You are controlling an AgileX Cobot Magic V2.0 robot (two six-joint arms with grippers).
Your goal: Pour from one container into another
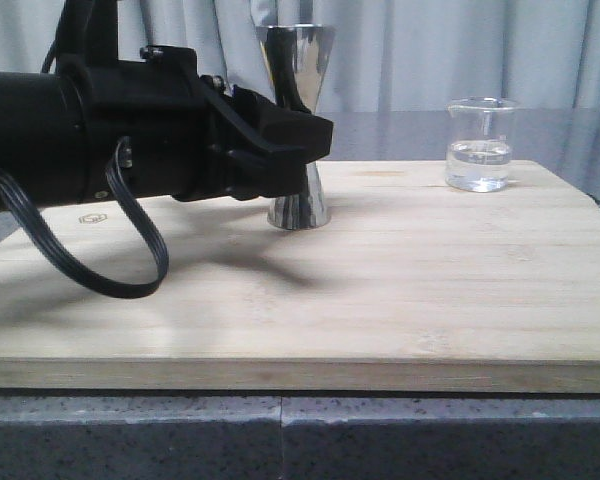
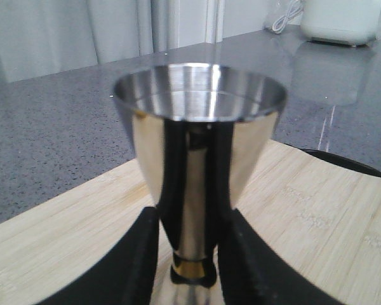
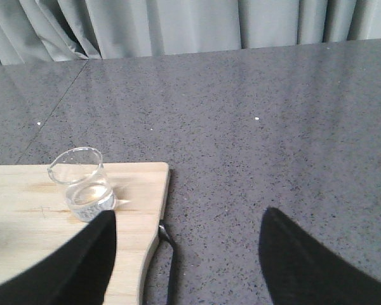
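Steel jigger stands on the wooden board between the left fingers, which flank its waist, while the right fingers gape apart beside the glass beaker.

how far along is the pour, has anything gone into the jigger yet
Early. Nothing looks poured: the glass beaker stands upright on the wooden board with clear liquid in it, untouched. In hand: the left tool sits around the steel jigger at its narrow waist, fingers on both sides; firm contact is hard to judge. The right tool is open, away from the beaker. Left: grasp the beaker, carry it over, tip it.
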